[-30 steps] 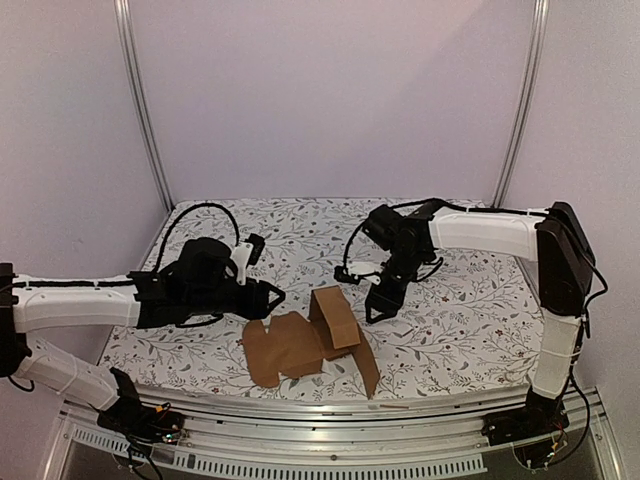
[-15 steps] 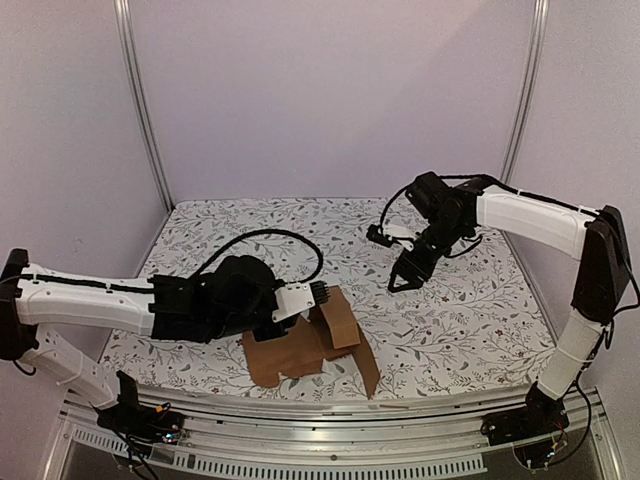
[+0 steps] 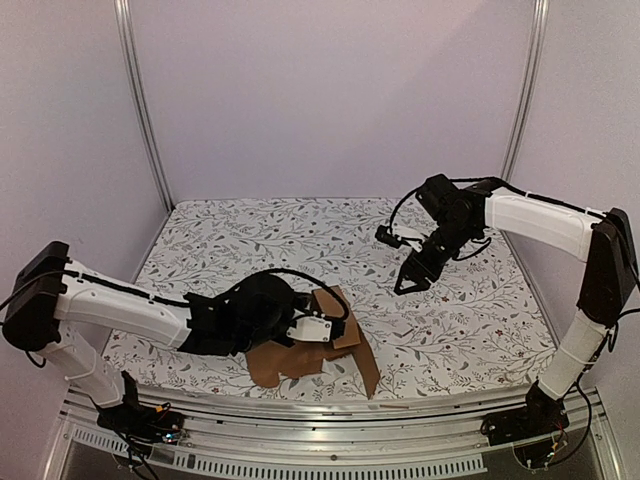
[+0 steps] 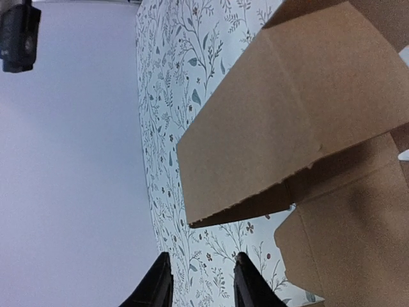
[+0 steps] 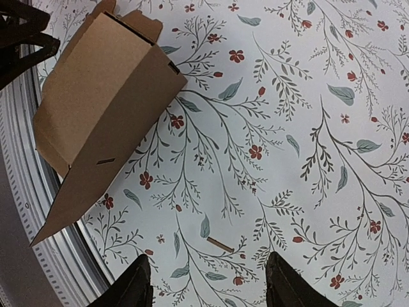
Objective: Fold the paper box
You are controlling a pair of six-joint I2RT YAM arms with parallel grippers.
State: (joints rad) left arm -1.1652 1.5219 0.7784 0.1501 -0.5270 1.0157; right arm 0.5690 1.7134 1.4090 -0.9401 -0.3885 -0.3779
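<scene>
With the box (image 3: 340, 318) lying half folded at the near edge of the desk (image 3: 450, 320), you should be aiming the open, empty left hand (image 4: 201, 284) at its raised panel's free edge, the right hand (image 5: 208, 281) hanging open, apart

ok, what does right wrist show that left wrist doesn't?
Only right wrist: a slitted side panel of the paper box, the metal rail at the table edge, and a small brown scrap on the floral cloth. Only left wrist: a raised flap close up, with the pale wall behind it. Both: the box, the cloth, and that arm's own fingers, right fingers and left fingers, apart with nothing between.
</scene>
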